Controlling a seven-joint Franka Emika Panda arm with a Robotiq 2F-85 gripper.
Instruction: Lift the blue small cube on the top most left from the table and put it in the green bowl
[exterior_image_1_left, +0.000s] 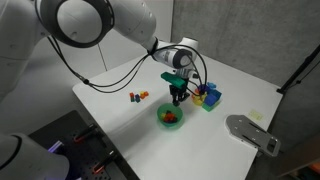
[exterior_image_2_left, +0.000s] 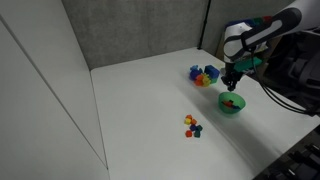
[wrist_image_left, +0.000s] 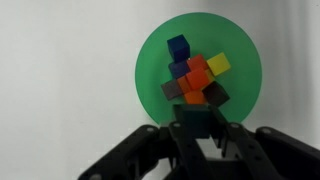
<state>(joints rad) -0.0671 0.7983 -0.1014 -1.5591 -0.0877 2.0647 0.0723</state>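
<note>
Wrist view: jaws above green bowl (wrist_image_left: 150, 60)

Green bowl (wrist_image_left: 150, 55), blue, orange, yellow and red cubes (wrist_image_left: 200, 78), white table (wrist_image_left: 60, 70)

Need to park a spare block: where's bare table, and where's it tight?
Bare: the wide table stretch from the tiny cubes out to the side wall; also between those cubes and the green bowl. Tight: the bowl, piled with cubes, with the end effector over it and the block pile alongside.
</note>
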